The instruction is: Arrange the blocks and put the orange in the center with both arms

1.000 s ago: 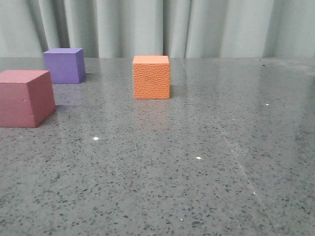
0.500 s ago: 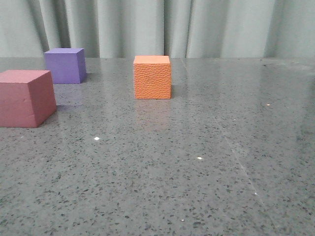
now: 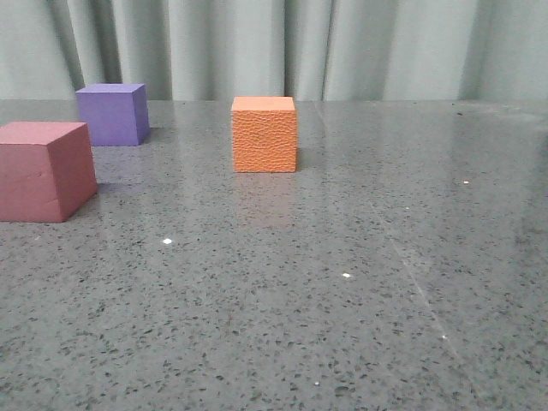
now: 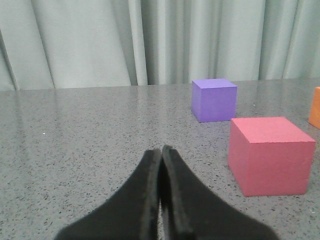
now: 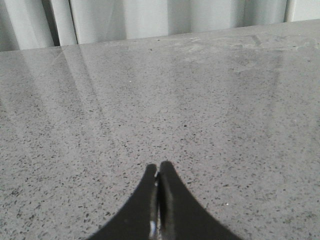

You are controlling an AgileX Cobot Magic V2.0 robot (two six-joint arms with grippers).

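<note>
Left gripper (image 4: 160, 150) – pressed together, empty | right gripper (image 5: 158, 176) – likewise | risk: pink block (image 3: 44, 169) may be knocked if approached unopened

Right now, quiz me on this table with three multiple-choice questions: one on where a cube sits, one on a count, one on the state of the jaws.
1. In the front view, which cube stands farthest left?
A. orange cube
B. purple cube
C. pink-red cube

2. How many foam cubes are on the table?
A. two
B. three
C. four

3. How do the left gripper's jaws stand?
A. shut, empty
B. wide open
C. shut on a cube

Key:
1 C, the pink-red cube meets the left edge, with the purple cube and orange cube further right.
2 B, just those three rest on the table.
3 A, the left gripper shows its tips together with nothing between.
</note>
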